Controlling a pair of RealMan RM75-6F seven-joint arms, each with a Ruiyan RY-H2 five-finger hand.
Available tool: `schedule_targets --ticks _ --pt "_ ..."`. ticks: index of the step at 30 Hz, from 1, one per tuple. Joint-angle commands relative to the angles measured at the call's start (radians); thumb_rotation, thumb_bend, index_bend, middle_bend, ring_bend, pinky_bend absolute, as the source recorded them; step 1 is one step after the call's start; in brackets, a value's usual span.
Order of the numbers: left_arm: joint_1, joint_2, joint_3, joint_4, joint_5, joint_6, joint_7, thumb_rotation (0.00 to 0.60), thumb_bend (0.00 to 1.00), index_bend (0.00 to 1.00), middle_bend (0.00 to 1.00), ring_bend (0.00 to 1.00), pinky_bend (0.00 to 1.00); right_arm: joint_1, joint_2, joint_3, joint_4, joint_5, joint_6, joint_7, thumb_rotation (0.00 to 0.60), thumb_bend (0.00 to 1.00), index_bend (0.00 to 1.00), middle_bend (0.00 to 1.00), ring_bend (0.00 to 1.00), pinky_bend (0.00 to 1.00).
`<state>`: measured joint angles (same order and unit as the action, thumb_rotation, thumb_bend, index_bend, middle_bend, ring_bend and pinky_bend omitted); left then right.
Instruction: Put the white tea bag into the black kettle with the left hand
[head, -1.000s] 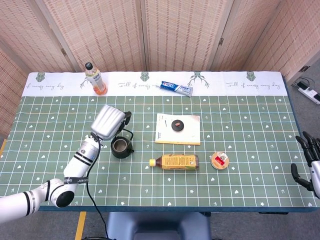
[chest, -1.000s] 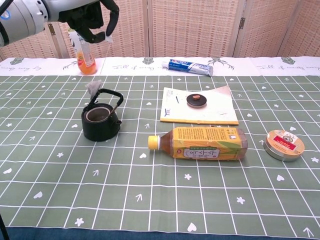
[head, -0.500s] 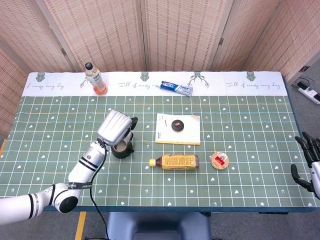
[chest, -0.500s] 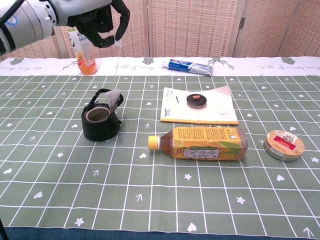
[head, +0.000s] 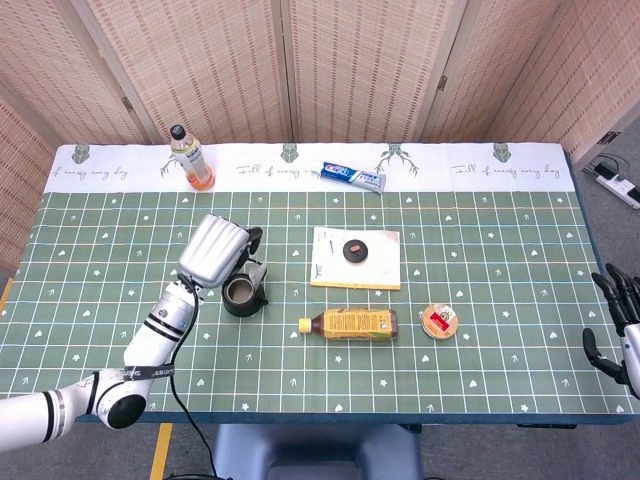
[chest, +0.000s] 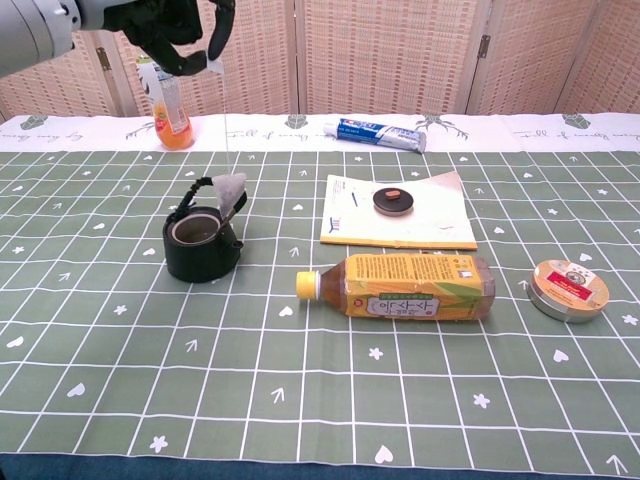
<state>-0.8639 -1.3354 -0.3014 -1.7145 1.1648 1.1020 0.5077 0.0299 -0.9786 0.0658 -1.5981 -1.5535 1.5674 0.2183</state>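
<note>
The black kettle (chest: 201, 240) stands open on the green cloth, left of centre, also seen from above as kettle (head: 241, 293). My left hand (chest: 175, 35) hovers high above it, pinching the tag of the white tea bag's string. The tea bag (chest: 229, 189) dangles on that string by the kettle's handle, at the right side of the rim, outside the opening. In the head view my left hand (head: 215, 251) covers the kettle's back-left side and leaves the bag in view. My right hand (head: 618, 325) hangs off the table's right edge, empty, fingers apart.
A yellow tea bottle (chest: 405, 287) lies on its side right of the kettle. The kettle lid (chest: 393, 201) sits on a booklet (chest: 400, 218). A round tin (chest: 569, 290), a toothpaste tube (chest: 375, 134) and an orange drink bottle (chest: 170, 108) stand around.
My left hand moved right over the kettle, then swung back left and up. The tea bag went from the kettle's back-left side to its right rim, hanging by the handle.
</note>
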Motion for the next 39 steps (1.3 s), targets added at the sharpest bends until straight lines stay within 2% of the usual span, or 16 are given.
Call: schedule_targets --ticks 1,18,25,39 --pt "-0.002 0.005 -0.003 0.008 -0.005 -0.002 -0.010 0.600 0.43 0.64 1.00 1.00 1.00 0.001 -0.002 -0.001 -0.001 -0.001 -0.002 -0.008 0.600 0.54 0.00 0.00 0.00 0.00" --pt "0.029 0.077 0.006 0.002 0.006 0.022 -0.059 0.600 0.43 0.64 1.00 1.00 1.00 0.003 -0.008 0.006 -0.003 0.019 -0.013 -0.027 0.600 0.54 0.00 0.00 0.00 0.00" --pt "0.055 0.096 0.011 0.026 0.017 0.035 -0.125 0.600 0.43 0.64 1.00 1.00 1.00 0.001 -0.008 0.010 -0.004 0.024 -0.008 -0.023 0.600 0.54 0.00 0.00 0.00 0.00" --pt "0.065 0.087 0.041 0.044 0.042 0.025 -0.142 0.600 0.44 0.64 1.00 1.00 1.00 -0.002 -0.010 0.008 0.003 0.009 0.003 -0.017 0.600 0.54 0.00 0.00 0.00 0.00"
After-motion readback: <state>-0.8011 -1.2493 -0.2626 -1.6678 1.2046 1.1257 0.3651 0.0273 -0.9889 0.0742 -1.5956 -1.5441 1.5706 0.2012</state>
